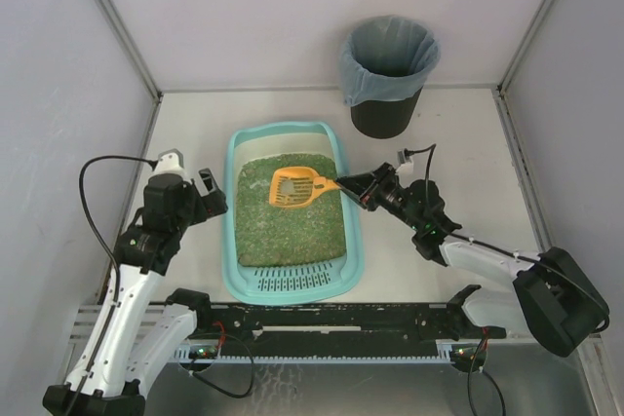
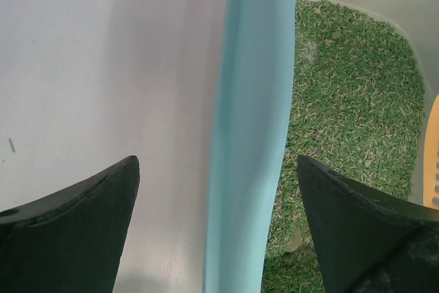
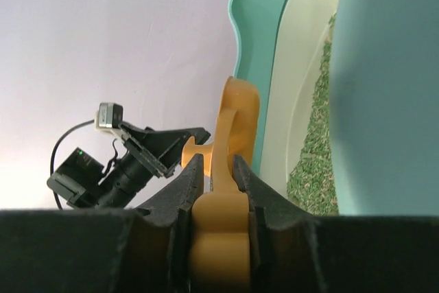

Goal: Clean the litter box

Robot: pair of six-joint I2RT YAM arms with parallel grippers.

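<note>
The light-teal litter box [image 1: 232, 204] lies mid-table, green litter [image 1: 292, 226] inside, its slotted grate [image 1: 292, 283] at the near end. My right gripper [image 1: 357, 188] is shut on the handle of the orange scoop [image 1: 296, 187], whose head sits over the litter's far part. In the right wrist view my right gripper [image 3: 218, 164] clamps the scoop handle [image 3: 219, 228] beside the box rim [image 3: 384, 101]. My left gripper [image 1: 214, 196] is open; in the left wrist view my left gripper [image 2: 218, 162] straddles the box's left rim [image 2: 250, 101], one finger over the table, one over the litter [image 2: 350, 101].
A black round bin [image 1: 388, 75] with a grey-blue bag stands at the back right, beyond the box. Grey walls close in the table on the left, back and right. A pale lump [image 2: 293, 241] lies in the litter by the left rim.
</note>
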